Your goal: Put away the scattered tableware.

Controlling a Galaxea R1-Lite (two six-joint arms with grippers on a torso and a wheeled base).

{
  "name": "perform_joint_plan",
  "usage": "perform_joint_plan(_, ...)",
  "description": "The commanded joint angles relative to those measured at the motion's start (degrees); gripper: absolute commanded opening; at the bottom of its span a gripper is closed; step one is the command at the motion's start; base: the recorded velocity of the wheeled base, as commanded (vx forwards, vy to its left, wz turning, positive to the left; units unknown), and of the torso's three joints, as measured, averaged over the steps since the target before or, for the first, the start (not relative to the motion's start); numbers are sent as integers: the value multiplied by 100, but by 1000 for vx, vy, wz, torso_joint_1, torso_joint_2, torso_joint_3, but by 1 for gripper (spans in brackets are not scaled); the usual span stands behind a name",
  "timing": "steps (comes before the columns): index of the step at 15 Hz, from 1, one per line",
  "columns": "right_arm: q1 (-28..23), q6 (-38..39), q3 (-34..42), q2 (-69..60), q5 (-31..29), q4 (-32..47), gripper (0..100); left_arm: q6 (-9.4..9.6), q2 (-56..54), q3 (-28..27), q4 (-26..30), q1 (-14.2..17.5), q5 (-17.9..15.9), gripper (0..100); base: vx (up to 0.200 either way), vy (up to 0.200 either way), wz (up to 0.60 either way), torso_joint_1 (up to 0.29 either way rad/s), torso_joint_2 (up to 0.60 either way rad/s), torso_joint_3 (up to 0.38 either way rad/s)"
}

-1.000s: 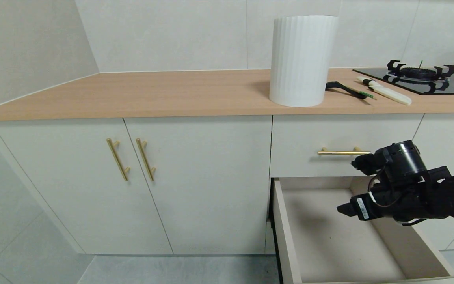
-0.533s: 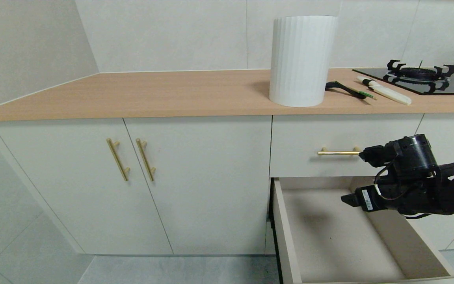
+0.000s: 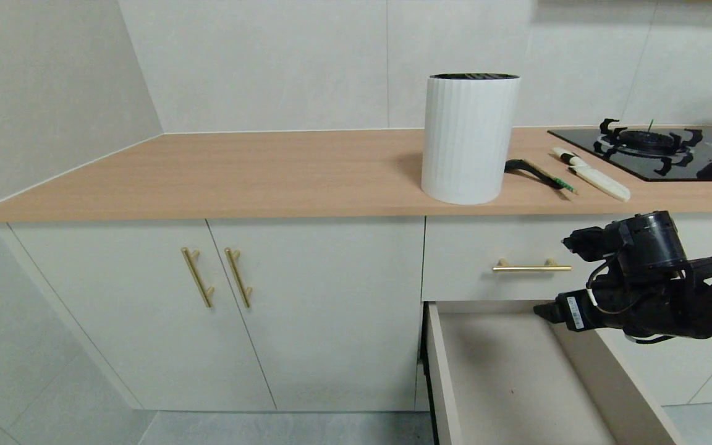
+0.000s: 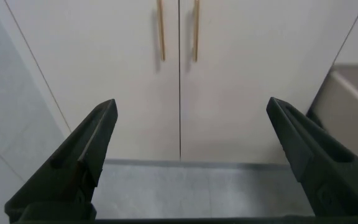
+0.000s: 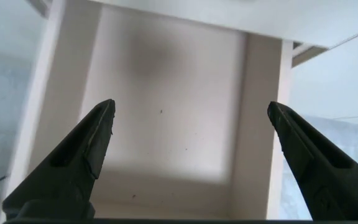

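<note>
Hovering above the open drawer [image 3: 441, 377], the right gripper [image 3: 565, 275] has its fingers spread wide with nothing between them; its wrist view looks down past them onto the drawer's pale floor; the left gripper [image 4: 191, 158] is likewise spread wide and holds nothing, facing the closed cabinet doors [image 4: 229, 81] with their gold handles [image 4: 161, 28]; on the wooden countertop [image 3: 269, 173], just right of the white ribbed holder [image 3: 469, 139], lie a black-handled utensil [image 3: 532, 172] and a white knife [image 3: 594, 176], near each other and close to the black hob [image 3: 652, 154]; the upper drawer [image 3: 486, 247] above the open one is shut.
</note>
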Motion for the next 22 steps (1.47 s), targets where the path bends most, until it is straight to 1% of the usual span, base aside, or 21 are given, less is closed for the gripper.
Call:
perform_joint_plan(1,2,-1,0,-2,1,-2,100,-1,9,2,-4,1,2,100,0,0,0,178,-456,-286)
perform_joint_plan(5,2,-1,43,-2,-8,-160,100,-1,9,2,5,1,2,100,0,0,0,183,-466,-283)
perform_joint_plan(13,10,-10,52,33,10,-160,100,-1,9,2,-4,1,2,100,0,0,0,212,-493,-281)
perform_joint_plan(18,54,-18,17,60,1,-169,100,-1,9,2,5,1,2,100,0,0,0,48,-114,-63)
perform_joint_plan(22,54,61,-211,148,1,-450,100,-1,9,2,-4,1,2,100,0,0,0,0,0,0)
